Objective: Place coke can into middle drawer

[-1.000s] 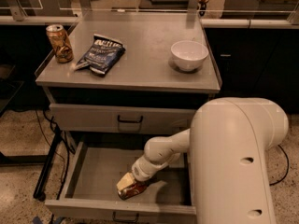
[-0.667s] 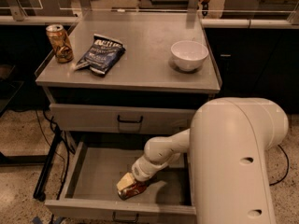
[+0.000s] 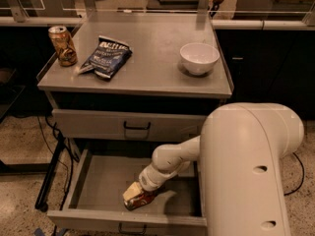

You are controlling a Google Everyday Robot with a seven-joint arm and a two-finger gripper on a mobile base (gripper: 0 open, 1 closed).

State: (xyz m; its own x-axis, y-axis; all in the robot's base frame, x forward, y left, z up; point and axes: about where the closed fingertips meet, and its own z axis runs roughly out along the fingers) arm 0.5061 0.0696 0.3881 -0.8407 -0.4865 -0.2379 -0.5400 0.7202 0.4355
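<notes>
Item: small red-orange coke can with silver ends, lying on its side on the flat floor of the wide grey metal middle drawer, pulled open, near its front wall. Cream two-finger gripper sits directly on the can (whether it grips or merely touches: cannot tell). Grey upper drawer front: closed. On the grey cabinet top: brown-gold can, upright; dark blue chip bag beside it; white round bowl, well apart.

Whether the gripper has been opening or gripping: cannot tell; the tool stays low in the middle drawer, at the coke can.
</notes>
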